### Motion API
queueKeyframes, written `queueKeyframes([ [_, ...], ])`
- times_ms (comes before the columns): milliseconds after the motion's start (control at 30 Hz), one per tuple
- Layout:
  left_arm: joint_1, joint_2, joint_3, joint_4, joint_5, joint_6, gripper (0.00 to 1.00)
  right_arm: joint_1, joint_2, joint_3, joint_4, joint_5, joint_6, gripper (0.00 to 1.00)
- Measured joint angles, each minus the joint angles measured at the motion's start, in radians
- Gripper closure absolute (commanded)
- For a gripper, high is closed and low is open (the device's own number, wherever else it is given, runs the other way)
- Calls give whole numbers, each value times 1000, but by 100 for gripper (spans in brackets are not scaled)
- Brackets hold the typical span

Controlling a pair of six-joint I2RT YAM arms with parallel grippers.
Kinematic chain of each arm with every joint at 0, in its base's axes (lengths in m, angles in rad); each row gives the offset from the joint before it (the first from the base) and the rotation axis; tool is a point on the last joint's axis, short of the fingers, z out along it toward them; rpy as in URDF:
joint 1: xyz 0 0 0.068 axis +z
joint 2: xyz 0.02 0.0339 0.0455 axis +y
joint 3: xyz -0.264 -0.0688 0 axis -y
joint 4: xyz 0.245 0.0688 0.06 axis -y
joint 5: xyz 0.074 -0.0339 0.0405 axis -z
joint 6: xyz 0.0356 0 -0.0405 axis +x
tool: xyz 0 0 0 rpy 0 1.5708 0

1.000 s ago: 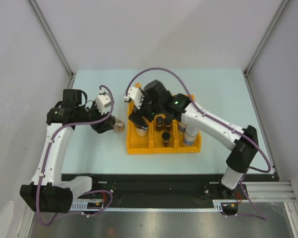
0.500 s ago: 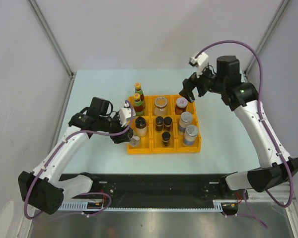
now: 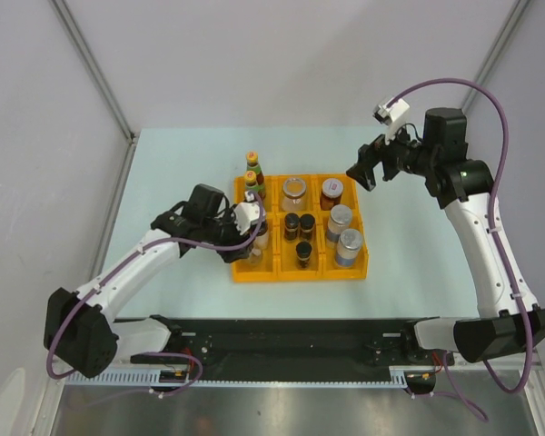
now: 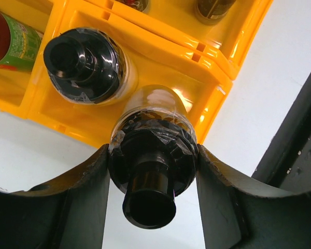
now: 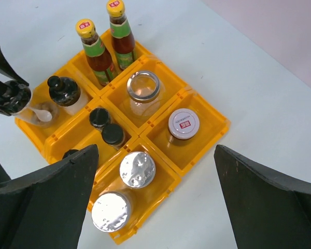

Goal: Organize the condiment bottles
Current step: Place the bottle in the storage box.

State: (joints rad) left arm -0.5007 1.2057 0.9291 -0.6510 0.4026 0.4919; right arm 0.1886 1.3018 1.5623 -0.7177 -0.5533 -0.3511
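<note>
My left gripper (image 3: 247,242) (image 4: 151,155) is shut on a clear condiment bottle with a black cap (image 4: 151,171) (image 3: 253,257) (image 5: 13,96). The bottle's lower end is down in the near-left compartment of the yellow-orange tray (image 3: 300,275) (image 4: 145,46) (image 5: 207,150), beside another black-capped bottle (image 4: 85,65) (image 5: 62,91). My right gripper (image 3: 363,169) (image 5: 155,148) hangs open and empty, high above the table off the tray's back right corner. Two red sauce bottles (image 3: 253,182) (image 5: 96,52) stand at the tray's back left.
The tray also holds a clear silver-rimmed jar (image 5: 143,88), a white-lidded jar (image 5: 184,123), two silver-lidded jars (image 5: 137,168) and dark-capped spice jars (image 5: 106,127). Pale table (image 3: 418,236) surrounds the tray; a black rail (image 3: 300,331) runs along the near edge.
My left gripper carried the black-capped bottle rightward from the table to the tray's near-left compartment. The right arm lifted off the tray and swung away to the back right.
</note>
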Motion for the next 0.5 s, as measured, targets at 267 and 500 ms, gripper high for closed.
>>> queueKeyframes([
  [267, -30, 54, 0, 43, -11, -13, 100, -2, 0, -22, 5, -21, 4, 0],
  [500, -41, 115, -2, 51, -12, -12, 85, -3, 0, -27, 5, -21, 3, 0],
])
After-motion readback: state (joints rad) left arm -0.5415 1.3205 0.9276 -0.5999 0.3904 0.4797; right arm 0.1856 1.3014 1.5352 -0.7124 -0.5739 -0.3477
